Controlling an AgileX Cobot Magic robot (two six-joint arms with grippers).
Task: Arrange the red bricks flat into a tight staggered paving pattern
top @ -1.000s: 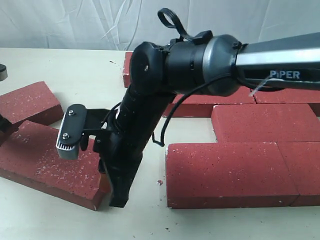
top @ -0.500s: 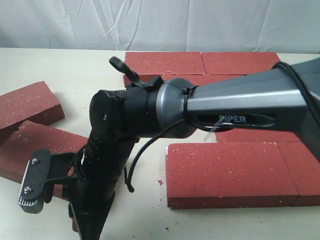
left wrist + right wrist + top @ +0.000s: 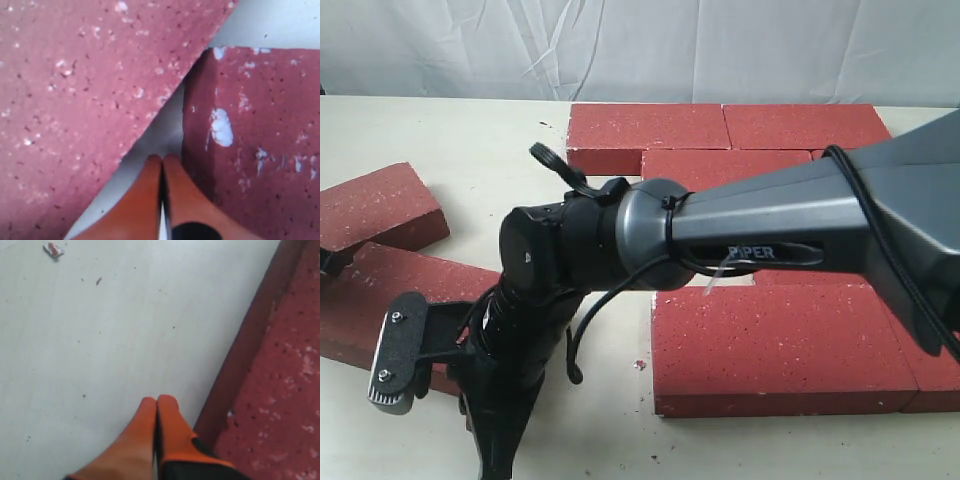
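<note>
Several red bricks lie flat and staggered at the right: two in the back row (image 3: 645, 125) (image 3: 800, 125), others behind the arm (image 3: 720, 165), and two in front (image 3: 770, 345) (image 3: 930, 340). Two loose red bricks sit at the left, one farther back (image 3: 375, 205) and one nearer (image 3: 380, 300). My right arm reaches across and down to the front left. The right gripper (image 3: 156, 400) is shut and empty, just over the table beside a brick's side (image 3: 280, 390). My left gripper (image 3: 162, 159) is shut and empty, pointing into the gap between two bricks (image 3: 75, 100) (image 3: 260, 140).
The pale tabletop (image 3: 470, 130) carries small crumbs, one of them red (image 3: 52, 249). A white cloth backdrop (image 3: 620, 40) hangs behind. The right arm's dark body (image 3: 580, 250) and its wrist camera mount (image 3: 398, 350) cover the middle and hide part of the near loose brick.
The right arm swung left and down toward the table's front, uncovering the back row of bricks. Over the last half second it barely moved.
</note>
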